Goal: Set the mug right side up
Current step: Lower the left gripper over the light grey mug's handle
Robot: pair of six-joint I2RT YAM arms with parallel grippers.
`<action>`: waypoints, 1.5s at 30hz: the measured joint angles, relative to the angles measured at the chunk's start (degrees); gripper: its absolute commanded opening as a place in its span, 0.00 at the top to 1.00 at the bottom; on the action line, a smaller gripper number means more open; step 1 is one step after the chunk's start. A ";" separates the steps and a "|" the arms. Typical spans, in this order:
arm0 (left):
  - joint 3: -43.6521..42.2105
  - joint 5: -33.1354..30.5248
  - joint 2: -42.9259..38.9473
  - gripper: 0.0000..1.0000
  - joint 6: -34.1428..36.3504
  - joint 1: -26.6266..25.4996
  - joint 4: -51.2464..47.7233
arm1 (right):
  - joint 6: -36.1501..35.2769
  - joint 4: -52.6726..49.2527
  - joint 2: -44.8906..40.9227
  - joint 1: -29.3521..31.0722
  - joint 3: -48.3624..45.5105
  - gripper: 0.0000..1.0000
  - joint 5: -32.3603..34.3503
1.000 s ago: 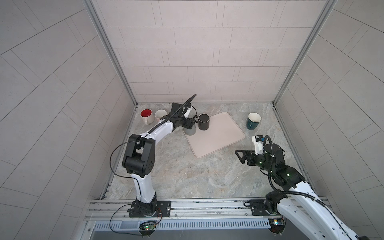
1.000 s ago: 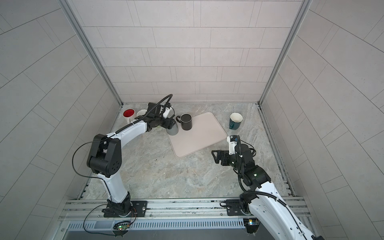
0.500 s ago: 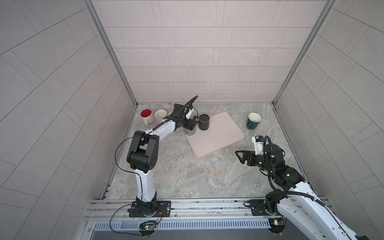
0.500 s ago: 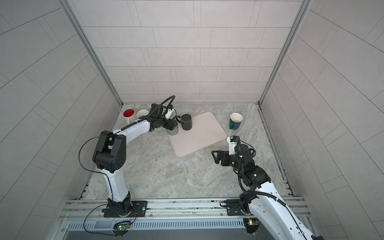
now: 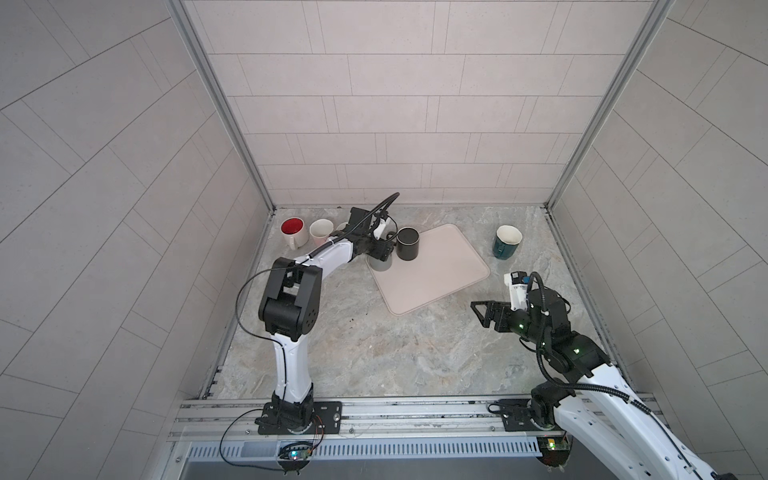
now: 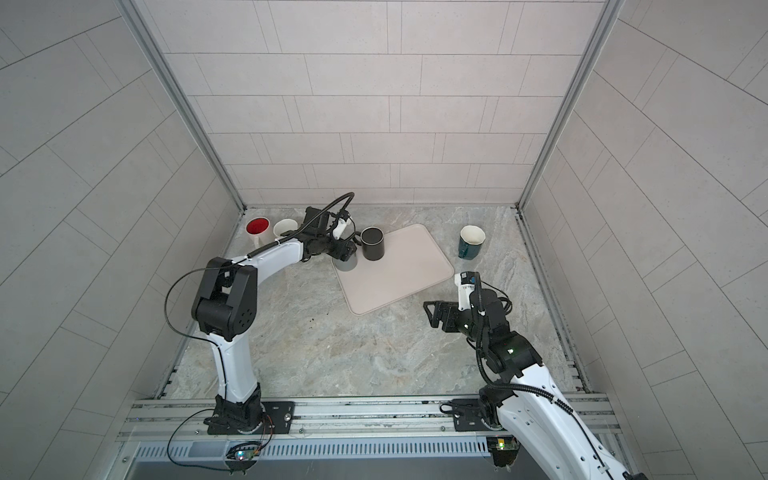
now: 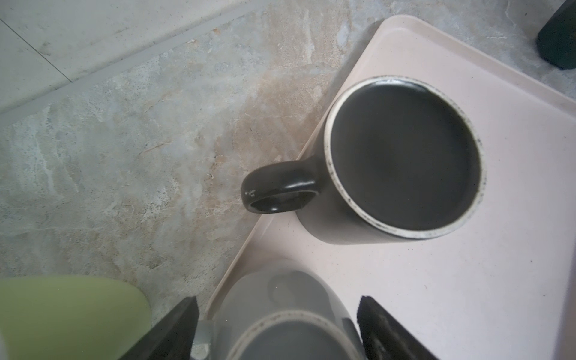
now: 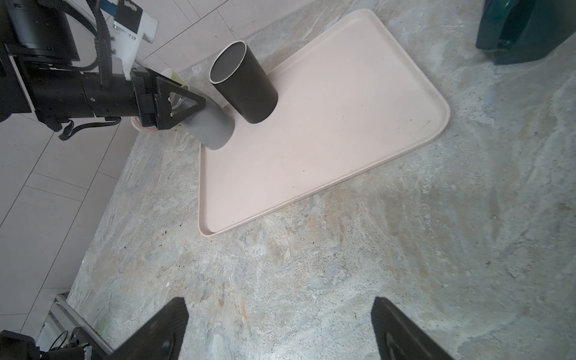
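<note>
Marbled grey tabletop (image 5: 374, 353) filled the booth, with pale tiled walls on three sides. On it I saw a pink tray (image 5: 440, 270) lying at an angle. The grey mug (image 5: 380, 264) stood at the tray's left corner, mouth down as far as the left wrist view showed. It was just beside a black mug (image 5: 407, 245), which stood upright on the tray with its handle sticking out past the tray's edge.

My left gripper (image 7: 277, 299) reached over the grey mug with one finger on each side of it. I could not tell whether the fingers pressed the mug or stood just clear of it. My right gripper (image 5: 484, 316) hovered above bare tabletop near the tray's near right corner, fingers spread wide with nothing between them.

A teal mug (image 5: 506, 242) stood apart to the right. A red-lined mug (image 5: 293, 232) and a white mug (image 5: 321, 230) sat by the back left wall.
</note>
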 measured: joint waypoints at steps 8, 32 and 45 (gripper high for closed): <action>-4.87 -0.83 -3.91 0.14 -1.11 -0.94 0.04 | 0.07 0.00 0.35 0.00 0.00 0.07 0.00; -7.89 -6.21 -10.29 0.14 -11.41 -7.63 -9.84 | 1.36 -0.04 -0.22 -0.02 0.13 0.08 -0.24; -7.54 -5.18 -8.55 0.15 -20.13 -13.29 -11.19 | 2.14 0.00 0.00 -0.02 0.11 0.08 -0.13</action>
